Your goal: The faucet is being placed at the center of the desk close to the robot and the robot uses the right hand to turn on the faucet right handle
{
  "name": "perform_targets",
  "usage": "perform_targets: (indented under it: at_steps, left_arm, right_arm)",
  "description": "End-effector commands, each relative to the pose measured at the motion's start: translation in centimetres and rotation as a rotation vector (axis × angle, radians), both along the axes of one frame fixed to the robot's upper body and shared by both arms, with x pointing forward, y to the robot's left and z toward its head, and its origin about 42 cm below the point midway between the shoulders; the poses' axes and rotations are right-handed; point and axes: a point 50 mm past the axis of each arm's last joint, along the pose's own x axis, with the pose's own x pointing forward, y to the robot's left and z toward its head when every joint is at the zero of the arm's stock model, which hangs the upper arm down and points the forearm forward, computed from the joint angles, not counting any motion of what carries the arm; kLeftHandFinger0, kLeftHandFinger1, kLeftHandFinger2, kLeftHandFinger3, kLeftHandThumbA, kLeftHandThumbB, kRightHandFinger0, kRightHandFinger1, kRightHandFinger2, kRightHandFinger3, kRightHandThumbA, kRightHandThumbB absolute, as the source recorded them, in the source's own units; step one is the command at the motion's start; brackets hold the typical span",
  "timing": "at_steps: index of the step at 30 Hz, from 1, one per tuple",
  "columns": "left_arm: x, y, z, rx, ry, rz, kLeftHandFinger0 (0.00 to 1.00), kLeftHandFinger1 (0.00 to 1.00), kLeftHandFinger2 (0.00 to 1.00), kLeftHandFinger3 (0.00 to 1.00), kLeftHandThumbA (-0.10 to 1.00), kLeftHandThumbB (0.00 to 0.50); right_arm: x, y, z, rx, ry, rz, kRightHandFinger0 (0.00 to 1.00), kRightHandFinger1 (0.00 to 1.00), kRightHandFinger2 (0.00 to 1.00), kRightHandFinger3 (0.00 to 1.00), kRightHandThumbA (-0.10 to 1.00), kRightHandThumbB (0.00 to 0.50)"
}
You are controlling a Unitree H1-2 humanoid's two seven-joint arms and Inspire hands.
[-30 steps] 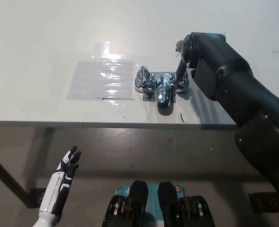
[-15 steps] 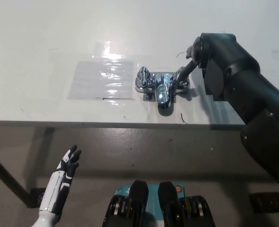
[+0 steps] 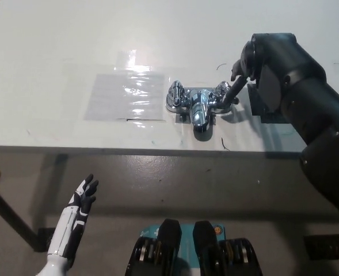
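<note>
Head view | shiny chrome faucet (image 3: pixel 199 107) | right robot hand (image 3: pixel 242 72) on its right handle (image 3: pixel 219 92), grip unclear

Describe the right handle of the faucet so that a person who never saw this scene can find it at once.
On the white desk, near its front edge, a chrome faucet stands beside a clear plastic sheet. Its right handle is the knob on the side away from that sheet. Unlike the free left handle, it has the black right robot hand against it.
</note>
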Motion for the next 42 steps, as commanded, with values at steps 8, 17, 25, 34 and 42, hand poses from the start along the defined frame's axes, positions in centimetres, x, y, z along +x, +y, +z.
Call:
perform_targets:
  at_steps: [8,17,25,34,42]
  left_arm:
    - [0.4,0.0,1.4,0.003,-0.075,-0.018,1.00,1.00,1.00,1.00,1.00,0.160]
    - [0.5,0.0,1.5,0.002,-0.074,-0.020,1.00,1.00,1.00,1.00,1.00,0.163]
    - [0.5,0.0,1.4,-0.013,-0.070,-0.018,1.00,1.00,1.00,1.00,1.00,0.162]
    - [0.6,-0.1,1.6,-0.014,-0.069,-0.014,1.00,1.00,1.00,1.00,1.00,0.159]
    - [0.6,-0.1,1.5,-0.027,-0.067,-0.024,1.00,1.00,1.00,1.00,1.00,0.106]
  right_arm:
    - [1.2,-1.4,3.2,0.041,-0.357,-0.099,1.00,1.00,1.00,1.00,0.53,0.414]
    - [1.2,-1.4,2.8,0.059,-0.531,-0.132,1.00,1.00,1.00,1.00,0.55,0.379]
    - [1.2,-1.7,2.6,0.013,-0.506,-0.120,1.00,1.00,1.00,1.00,0.61,0.395]
    - [1.5,-3.2,3.7,-0.050,-0.449,-0.119,1.00,1.00,1.00,1.00,0.53,0.462]
    - [1.7,-4.4,4.4,-0.105,-0.435,-0.104,1.00,1.00,1.00,1.00,0.42,0.486]
